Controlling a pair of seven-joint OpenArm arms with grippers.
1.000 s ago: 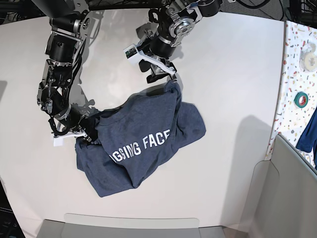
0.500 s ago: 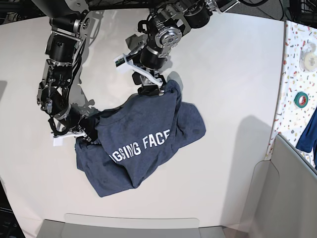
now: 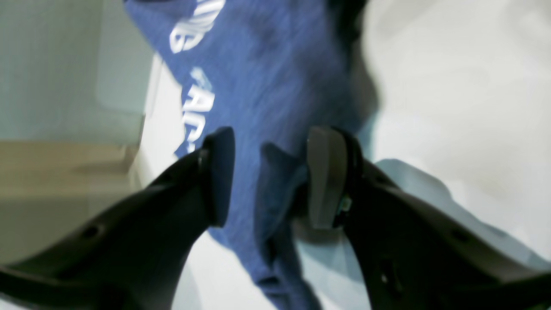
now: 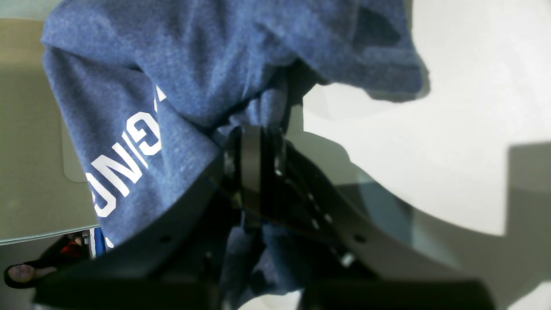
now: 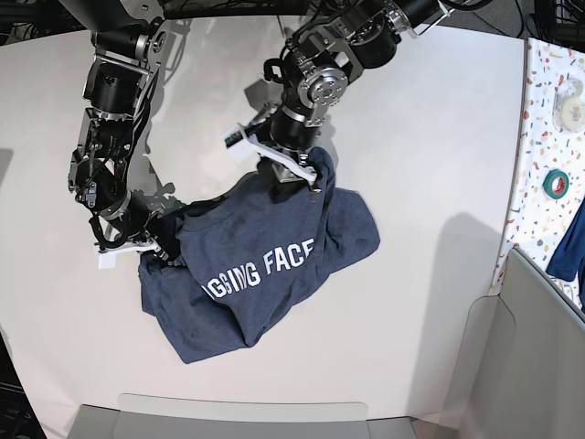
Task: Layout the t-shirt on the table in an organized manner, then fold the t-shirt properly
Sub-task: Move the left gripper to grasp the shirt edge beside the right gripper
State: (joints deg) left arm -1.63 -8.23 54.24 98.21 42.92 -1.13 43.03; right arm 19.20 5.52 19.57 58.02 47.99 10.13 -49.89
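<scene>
We see the big plain white matte table carrying the dark navy heathered short-sleeved t-shirt w/ white block lettering, bunched in a loose heap a bit left of centre, nowhere near flat yet.

What changed: a second ago the black left gripper hovered above the shirt's upper edge, off the cloth. It has since moved level across to that edge, so its fingers now sit at the fabric. The shirt itself hasn't shifted; the lettering reads at the same spot. We judge the left arm is lining up a second grab pt so both arms can pull the heap open & spread it. Layout is barely begun, folding not started.

Left gripper: jaws apart, straddling a ridge of navy cloth that runs between them, nothing pinched as far as we can tell. Black right gripper: jaws together, clamped on a gathered bit of the t-shirt at the heap's left end; same hold as a second ago.

Hard to make out: left wrist view is motion-blurred, so whether a pad touches the fabric we can't say. Collar, sleeves and hem are buried in folds; we can't tell which part either arm has. Lettering is partly folded under. In the base view the right gripper's tips are covered by cloth.
</scene>
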